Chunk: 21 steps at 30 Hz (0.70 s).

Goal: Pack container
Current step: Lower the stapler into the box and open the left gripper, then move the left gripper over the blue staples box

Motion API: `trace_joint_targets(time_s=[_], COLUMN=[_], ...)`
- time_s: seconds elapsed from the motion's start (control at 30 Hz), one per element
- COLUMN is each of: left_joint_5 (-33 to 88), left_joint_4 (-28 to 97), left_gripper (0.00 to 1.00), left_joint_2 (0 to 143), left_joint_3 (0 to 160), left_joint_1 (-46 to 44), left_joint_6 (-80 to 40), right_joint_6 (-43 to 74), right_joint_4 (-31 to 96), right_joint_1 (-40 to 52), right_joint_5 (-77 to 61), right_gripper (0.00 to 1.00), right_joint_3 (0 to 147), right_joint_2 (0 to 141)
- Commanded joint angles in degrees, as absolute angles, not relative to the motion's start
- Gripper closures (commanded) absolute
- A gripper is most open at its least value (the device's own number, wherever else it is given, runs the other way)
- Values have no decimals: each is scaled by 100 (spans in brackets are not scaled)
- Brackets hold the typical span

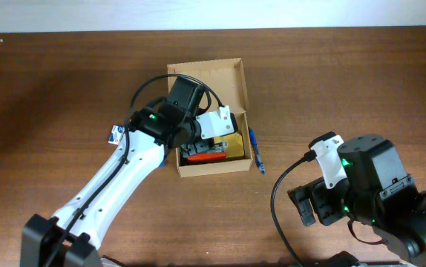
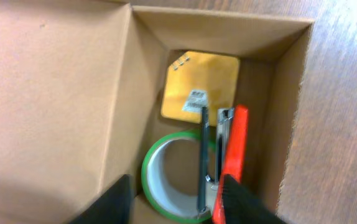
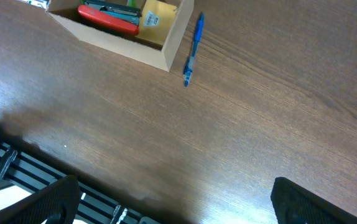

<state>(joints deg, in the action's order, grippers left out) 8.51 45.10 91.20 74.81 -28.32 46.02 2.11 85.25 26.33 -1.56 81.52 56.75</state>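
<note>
The tan cardboard container [image 1: 239, 93] sits mid-table with its flap lid open at the back. My left gripper [image 2: 175, 199] is partly open and closing and hovers just over its inside, above a green-rimmed tape roll [image 2: 166, 174], a red stapler [image 2: 233, 146] and a yellow pad [image 2: 200, 87]. The box wall also shows in the left wrist view [image 2: 60, 93] and in the right wrist view [image 3: 129, 50], with the stapler [image 3: 107, 18] inside. A blue pen [image 1: 255, 150] lies on the table just right of the box; the right wrist view shows it too [image 3: 193, 48]. My right gripper [image 3: 172, 199] is open and empty over bare table at the right front.
A small blue-and-white item [image 1: 116, 133] lies on the table left of the box, partly under my left arm. The table's front edge and a dark slatted frame [image 3: 17, 168] lie just below my right gripper.
</note>
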Motion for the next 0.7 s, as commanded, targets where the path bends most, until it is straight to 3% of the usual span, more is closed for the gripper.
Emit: trace_joint_targets(time_s=[0.0, 0.03, 0.07, 0.3, 0.67], left_joint_5=[283, 152, 78, 451, 80], left_joint_4=[4552, 4582, 4619, 4740, 5371], left_gripper=[79, 92, 98, 98, 98], left_joint_2=[8875, 8842, 8807, 8202, 6783], left_joint_3=[7599, 7599, 7599, 7599, 7596], left_joint_1=[-2770, -2735, -2672, -2143, -1219], left_joint_6=[4228, 4069, 3852, 2386, 1627], right_joint_6=[191, 191, 191, 191, 191], right_joint_4=[8508, 8508, 8508, 8508, 8508], right_joint_1=[2606, 2606, 2606, 2606, 2606], right_joint_5=[-213, -213, -213, -213, -213], right_gripper=[1, 1, 1, 1, 1], right_joint_3=[8154, 8154, 8154, 8154, 8154], right_joint_2=[5673, 5673, 5673, 5673, 5673])
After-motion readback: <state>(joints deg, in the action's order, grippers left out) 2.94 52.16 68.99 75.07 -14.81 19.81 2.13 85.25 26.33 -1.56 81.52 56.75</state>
